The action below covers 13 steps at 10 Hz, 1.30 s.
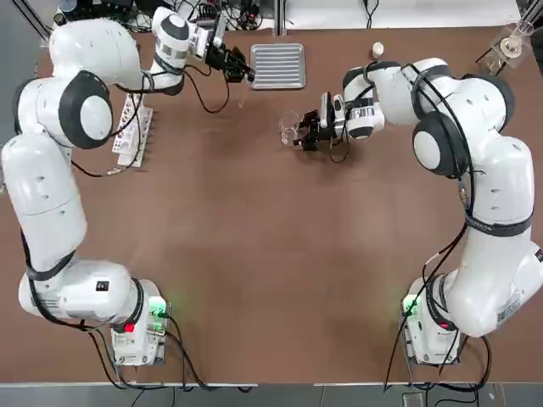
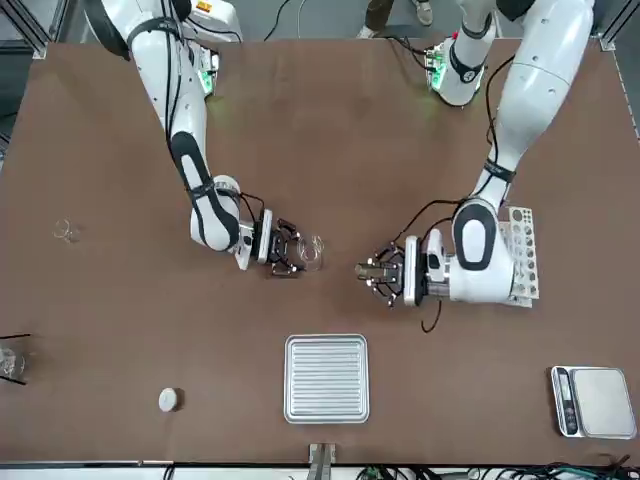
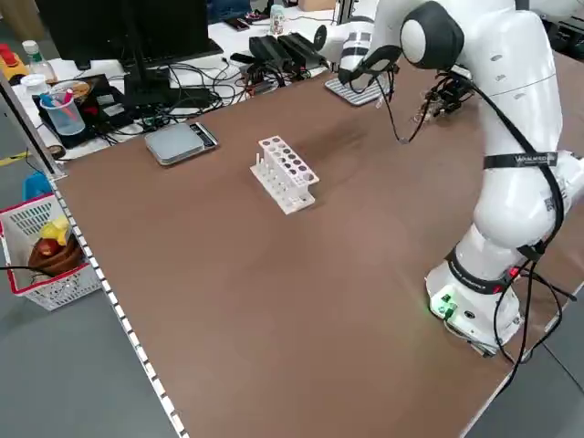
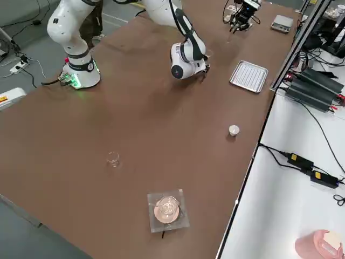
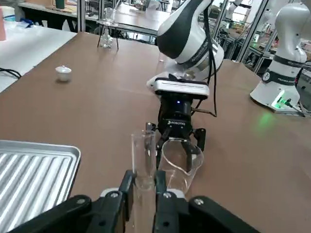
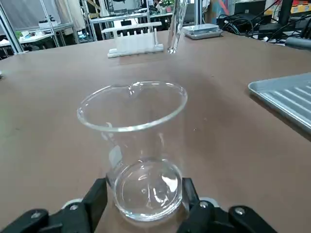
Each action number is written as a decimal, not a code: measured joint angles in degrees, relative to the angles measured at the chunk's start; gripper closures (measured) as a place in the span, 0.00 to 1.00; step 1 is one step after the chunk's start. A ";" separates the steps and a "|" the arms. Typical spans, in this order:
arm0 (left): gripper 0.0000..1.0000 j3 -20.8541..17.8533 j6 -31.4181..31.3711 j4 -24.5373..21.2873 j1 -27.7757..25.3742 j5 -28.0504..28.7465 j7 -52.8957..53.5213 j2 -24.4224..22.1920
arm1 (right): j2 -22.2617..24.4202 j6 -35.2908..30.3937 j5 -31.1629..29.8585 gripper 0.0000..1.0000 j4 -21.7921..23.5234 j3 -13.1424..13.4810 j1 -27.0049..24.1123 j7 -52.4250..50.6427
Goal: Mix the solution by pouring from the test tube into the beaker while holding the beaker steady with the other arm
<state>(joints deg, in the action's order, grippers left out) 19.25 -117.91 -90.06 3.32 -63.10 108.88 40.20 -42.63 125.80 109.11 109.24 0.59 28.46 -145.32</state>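
Note:
The beaker [image 6: 138, 145], a small clear glass with a spout, stands on the brown table [image 1: 254, 254] with my right gripper [image 6: 143, 188] shut on its base. From overhead the beaker [image 1: 288, 127] sits mid-table, just left of the right gripper [image 1: 305, 132]. My left gripper [image 5: 143, 177] is shut on the test tube [image 5: 144, 160], a thin clear tube held about upright. The tube hangs a short way from the beaker [image 5: 181, 162], above the table and apart from the rim. In the right wrist view the test tube [image 6: 175, 26] shows beyond the beaker.
A ribbed metal tray [image 1: 278, 66] lies right beside the left gripper [image 1: 239, 68]. A white tube rack [image 1: 134, 131] stands at the left, and a scale [image 2: 595, 400] beyond it. A small white cap [image 1: 377, 49], a flask on a stand [image 1: 513, 42] and a tiny glass vessel [image 2: 66, 232] are at the right.

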 joint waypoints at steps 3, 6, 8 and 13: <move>0.79 -1.40 -1.19 -0.01 5.76 0.00 -0.40 -0.03 | 0.00 0.00 0.00 0.31 -0.01 0.00 -0.01 0.00; 0.79 -7.74 -1.81 0.08 14.35 0.00 -3.33 -1.10 | 0.00 0.00 0.08 0.31 -0.04 0.01 -0.03 0.01; 0.79 -12.10 -1.94 0.25 19.50 0.00 -4.44 -1.53 | 0.00 0.00 0.13 0.31 -0.03 0.01 -0.04 0.01; 0.79 -24.70 -1.95 0.68 31.27 0.00 -5.93 -1.60 | 0.00 0.00 0.34 0.31 -0.09 0.06 -0.36 0.01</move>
<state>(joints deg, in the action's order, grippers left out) -5.45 -119.86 -89.38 34.60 -63.10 102.94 38.60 -42.63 125.80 109.45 109.15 0.64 28.11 -145.31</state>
